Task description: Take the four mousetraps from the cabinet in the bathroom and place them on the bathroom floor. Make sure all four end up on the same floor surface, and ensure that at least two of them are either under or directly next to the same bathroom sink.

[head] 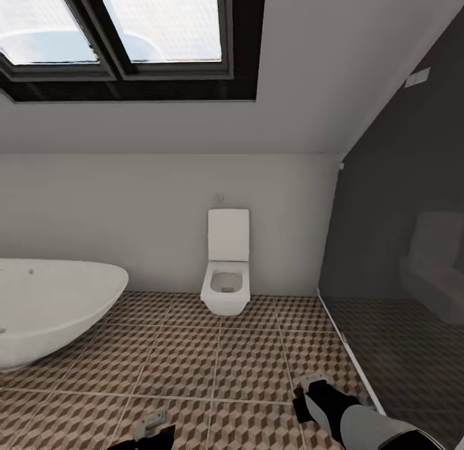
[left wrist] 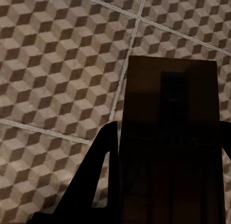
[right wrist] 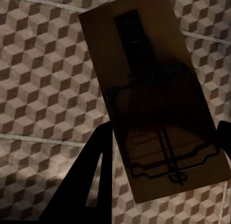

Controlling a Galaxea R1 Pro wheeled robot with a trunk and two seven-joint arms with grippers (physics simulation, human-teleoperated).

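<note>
Overall, we record the cube-patterned bathroom floor [head: 245,366], a white bathtub [head: 45,308] and a wall-hung toilet [head: 225,269]. Above the tiles, the left gripper [left wrist: 168,137] clamps one mousetrap [left wrist: 171,103]; the right gripper [right wrist: 166,137] clamps another mousetrap [right wrist: 154,98].

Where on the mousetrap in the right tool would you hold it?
By the long edges at the wire end, as the right tool holds the mousetrap now. The board is flat and thin, so pinching across its width from behind the wire end looks safest, with the fingers off the spring.
</note>
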